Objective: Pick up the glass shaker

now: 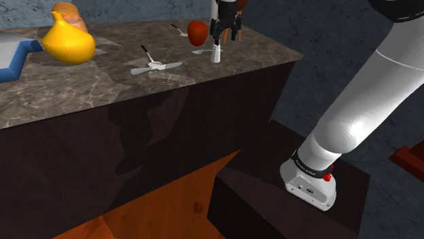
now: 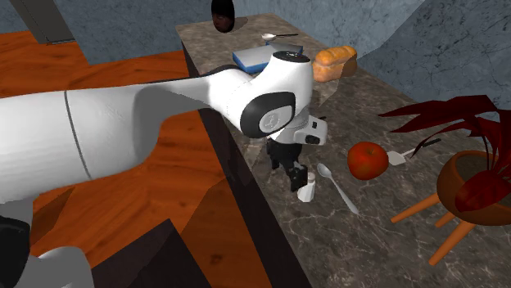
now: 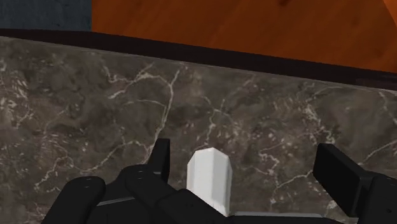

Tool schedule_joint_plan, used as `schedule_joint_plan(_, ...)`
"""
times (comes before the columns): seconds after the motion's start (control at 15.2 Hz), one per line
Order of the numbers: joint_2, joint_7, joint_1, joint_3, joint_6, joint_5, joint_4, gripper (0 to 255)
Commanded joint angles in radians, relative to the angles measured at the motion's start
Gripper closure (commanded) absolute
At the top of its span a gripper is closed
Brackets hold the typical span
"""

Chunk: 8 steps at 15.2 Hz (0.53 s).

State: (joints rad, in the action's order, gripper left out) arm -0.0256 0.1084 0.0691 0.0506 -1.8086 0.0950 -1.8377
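The shaker (image 1: 216,53) is a small white upright piece near the marble counter's edge, at the shoulder view's top centre. My black gripper (image 1: 226,37) hangs just above it, open. In the wrist view the shaker (image 3: 208,179) stands between the fingers, closer to one finger (image 3: 160,159) than to the other (image 3: 337,172), and neither touches it. In the second exterior view the gripper (image 2: 288,173) sits over the shaker (image 2: 306,191) beside the counter's edge.
A red round fruit (image 1: 197,31) and a spoon (image 2: 336,187) lie close to the shaker. Farther along the counter (image 1: 81,95) are utensils (image 1: 155,66), a yellow object (image 1: 68,43), a bread loaf (image 2: 336,62) and a blue tray (image 2: 255,57). A red potted plant (image 2: 471,176) stands beyond.
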Motion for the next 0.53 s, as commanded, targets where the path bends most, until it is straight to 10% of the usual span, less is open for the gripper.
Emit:
schedule_joint_plan(0.0, 0.082, 0.004, 0.004, 0.004, -0.005, 0.005, 0.088, 0)
schedule_joint_plan(0.46, 0.251, 0.002, 0.019, 0.018, -0.008, 0.013, 0.28, 0)
